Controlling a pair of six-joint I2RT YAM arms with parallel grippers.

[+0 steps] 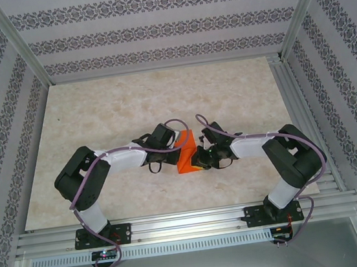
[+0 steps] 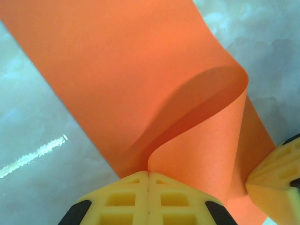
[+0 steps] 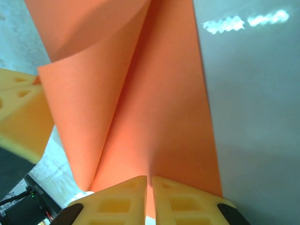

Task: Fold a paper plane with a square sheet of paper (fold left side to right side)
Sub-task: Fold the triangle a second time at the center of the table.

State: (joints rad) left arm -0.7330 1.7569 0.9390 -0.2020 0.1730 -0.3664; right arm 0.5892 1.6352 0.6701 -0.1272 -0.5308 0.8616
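Observation:
The square sheet of paper (image 1: 186, 153) is bright orange and sits between the two grippers at the table's middle. It curls over itself in a loose roll (image 2: 206, 93), with no flat crease. My left gripper (image 2: 148, 174) is shut on one edge of the sheet, which rises straight out of the seam between its yellow fingers. My right gripper (image 3: 150, 180) holds the sheet (image 3: 154, 103) from the opposite side, its jaws a sliver apart with orange paper in the gap. In the top view the left gripper (image 1: 173, 150) and right gripper (image 1: 201, 159) nearly meet. The paper plane is out of view.
A pale marble tabletop (image 1: 162, 103) spreads behind the arms. Aluminium rails (image 1: 183, 223) run along the near edge, and upright posts and patterned walls enclose the sides. The right gripper's yellow finger (image 2: 276, 178) intrudes at the left wrist view's lower right.

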